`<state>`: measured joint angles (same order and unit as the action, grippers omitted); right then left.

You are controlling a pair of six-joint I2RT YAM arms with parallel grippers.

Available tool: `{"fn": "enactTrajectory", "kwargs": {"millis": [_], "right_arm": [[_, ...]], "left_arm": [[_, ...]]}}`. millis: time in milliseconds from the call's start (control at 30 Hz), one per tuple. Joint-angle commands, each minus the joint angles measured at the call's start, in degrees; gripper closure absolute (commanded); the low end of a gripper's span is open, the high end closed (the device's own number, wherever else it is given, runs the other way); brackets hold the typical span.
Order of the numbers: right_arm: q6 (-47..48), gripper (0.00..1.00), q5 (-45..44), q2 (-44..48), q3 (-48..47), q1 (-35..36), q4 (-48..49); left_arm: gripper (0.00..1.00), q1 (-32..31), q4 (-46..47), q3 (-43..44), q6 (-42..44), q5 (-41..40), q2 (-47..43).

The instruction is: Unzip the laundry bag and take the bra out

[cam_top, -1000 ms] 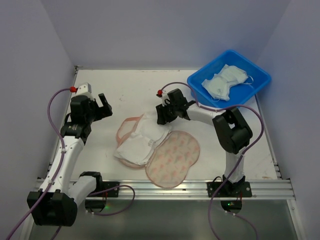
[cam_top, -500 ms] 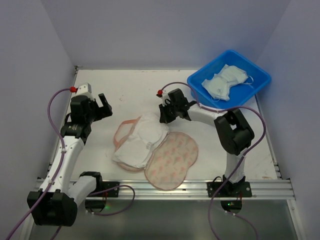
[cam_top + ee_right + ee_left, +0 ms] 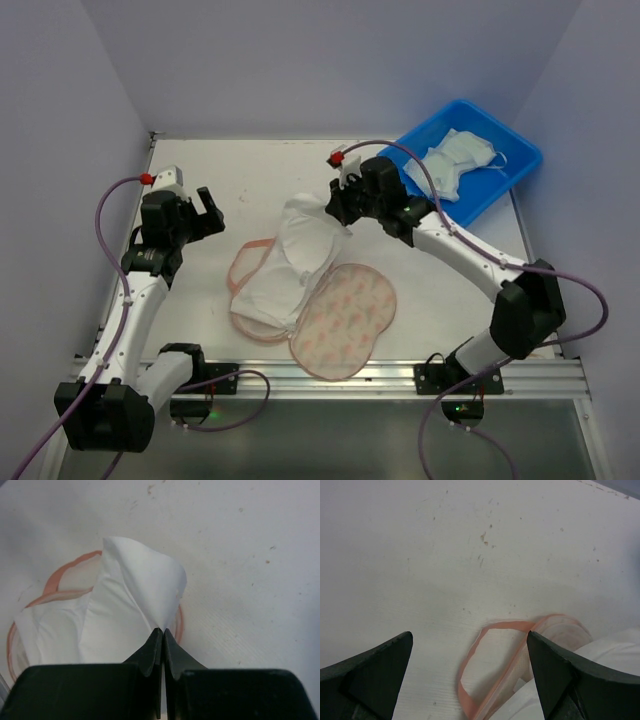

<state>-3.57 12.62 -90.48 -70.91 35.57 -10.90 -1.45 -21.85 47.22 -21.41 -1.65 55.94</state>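
- The laundry bag [image 3: 345, 315] lies unzipped in the middle of the worktop [image 3: 250, 170], toward the near edge. It's a peanut-shaped cream fabric shell.
- One half is flopped flat, showing its small pink-orange print.
- The other half sits just to the left, with the pink zipper trim [image 3: 245, 262] curling round its rim in a soft loop.
- The bra [image 3: 300, 255], smooth white cloth, rests in that left half, and its far end is drawn up into a creased peak.
- The right gripper [image 3: 345, 212] has that peak, its jaws pinched tight on a fold of the white fabric.
- The left gripper [image 3: 210, 213] hangs over the worktop's left side, jaws spread wide with nothing between them.
- At the far right corner sits a glossy rectangular blue plastic tub [image 3: 505, 190] with a crumpled white garment [image 3: 455, 160] inside.
- The worktop itself is matte white, flecked with small dark marks.
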Motion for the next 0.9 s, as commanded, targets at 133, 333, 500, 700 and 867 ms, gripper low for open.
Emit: {"fn": "enactTrajectory", "kwargs": {"millis": [133,333,500,700,867], "right_arm": [[5.68,1.00,-8.05,14.62,-10.18,-1.11,-5.70],[7.00,1.00,-11.30,17.79,-26.08,-9.28,-11.42],[8.93,1.00,-12.97,14.64,-37.17,-19.29,-11.25],[16.93,1.00,-21.84,5.41,-48.78,-26.68,-8.27],[17.46,1.00,-20.80,1.62,-49.15,-29.86,-6.77]], "left_arm": [[0.00,0.66,2.77,-0.11,0.84,0.42,0.13],[0.00,0.66,2.77,-0.20,0.84,0.51,0.31],[0.00,0.66,2.77,-0.03,0.84,0.60,0.57],[0.00,0.66,2.68,-0.03,0.93,0.60,0.75],[0.00,0.66,2.69,0.06,0.93,0.68,0.92]]}}
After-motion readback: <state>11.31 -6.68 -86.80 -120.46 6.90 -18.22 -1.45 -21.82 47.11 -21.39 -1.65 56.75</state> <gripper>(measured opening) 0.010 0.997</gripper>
